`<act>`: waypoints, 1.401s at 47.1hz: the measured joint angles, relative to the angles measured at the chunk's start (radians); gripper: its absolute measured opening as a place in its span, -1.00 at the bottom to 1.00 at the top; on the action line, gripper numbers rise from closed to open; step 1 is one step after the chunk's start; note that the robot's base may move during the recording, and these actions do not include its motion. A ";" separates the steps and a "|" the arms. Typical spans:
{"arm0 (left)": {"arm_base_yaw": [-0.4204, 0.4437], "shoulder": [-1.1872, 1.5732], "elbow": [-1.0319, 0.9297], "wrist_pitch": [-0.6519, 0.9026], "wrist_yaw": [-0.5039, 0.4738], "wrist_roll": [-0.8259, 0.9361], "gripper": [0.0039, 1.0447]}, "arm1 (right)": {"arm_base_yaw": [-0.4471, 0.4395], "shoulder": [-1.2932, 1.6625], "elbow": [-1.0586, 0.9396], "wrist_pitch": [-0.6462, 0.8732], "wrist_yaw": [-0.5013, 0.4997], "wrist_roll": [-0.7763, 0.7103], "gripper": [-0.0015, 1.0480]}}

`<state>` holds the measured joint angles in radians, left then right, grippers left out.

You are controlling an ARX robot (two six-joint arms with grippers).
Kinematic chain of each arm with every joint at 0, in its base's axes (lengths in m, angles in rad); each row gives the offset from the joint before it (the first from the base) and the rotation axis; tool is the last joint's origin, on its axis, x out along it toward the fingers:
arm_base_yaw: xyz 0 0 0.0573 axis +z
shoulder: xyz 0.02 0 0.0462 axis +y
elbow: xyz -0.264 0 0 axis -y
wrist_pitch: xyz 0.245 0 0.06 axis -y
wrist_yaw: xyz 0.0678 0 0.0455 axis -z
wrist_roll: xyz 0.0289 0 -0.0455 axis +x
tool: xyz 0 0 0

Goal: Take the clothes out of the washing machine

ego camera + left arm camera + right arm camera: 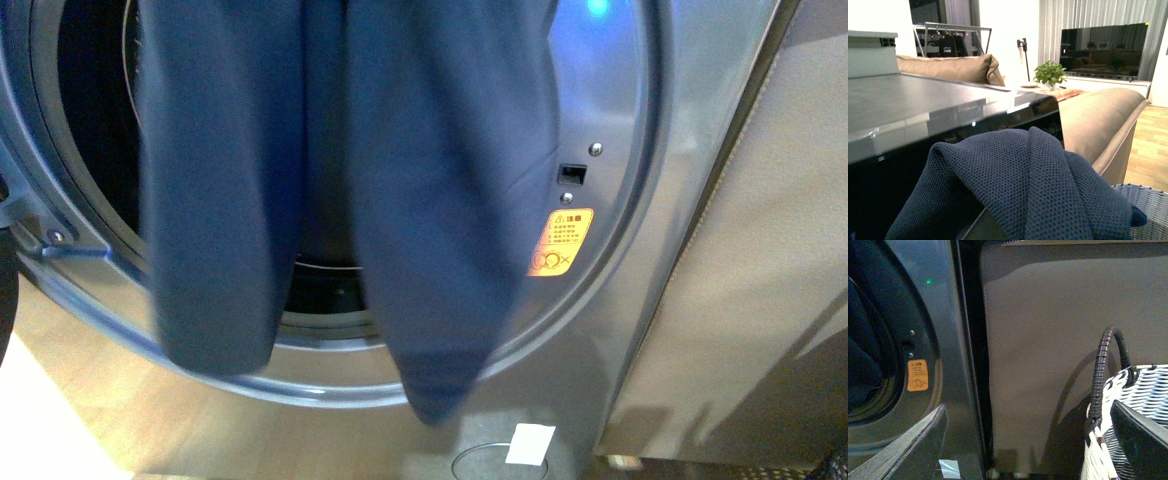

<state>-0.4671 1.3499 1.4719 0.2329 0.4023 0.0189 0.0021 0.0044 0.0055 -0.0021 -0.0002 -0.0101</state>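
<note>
The dark navy clothes [440, 200] hang in two long lengths in front of the washing machine's [620, 330] round porthole, their ends below the opening's lower rim. The orange warning sticker [560, 241] shows right of them. In the left wrist view the clothes [1038, 190] drape over my left gripper, which is shut on them and hidden under the fabric, level with the machine's top [923, 105]. My right gripper is open; both dark fingers show, one beside the washing machine [948, 340] and the other by the basket.
A striped woven basket [1128, 440] with a dark handle [1100, 370] stands right of the machine, against a beige panel [740, 250]. The basket rim also shows in the left wrist view [1148, 200]. A beige sofa [1103, 125], plant and TV lie behind. The door [898, 450] hangs open.
</note>
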 joint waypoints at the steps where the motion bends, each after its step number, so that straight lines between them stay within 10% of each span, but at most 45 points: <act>1: -0.005 0.007 0.018 -0.007 -0.001 -0.001 -0.83 | 0.000 0.000 0.000 0.000 0.000 0.000 0.85; 34: -0.080 0.194 0.480 -0.325 -0.048 -0.138 -0.83 | 0.000 0.000 0.000 0.000 0.000 0.000 0.85; 66: -0.085 0.212 0.515 -0.332 -0.043 -0.214 -0.83 | 0.000 0.000 0.000 0.000 0.000 0.000 0.85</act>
<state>-0.5522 1.5620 1.9865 -0.0986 0.3595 -0.1955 0.0021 0.0044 0.0055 -0.0021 -0.0002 -0.0101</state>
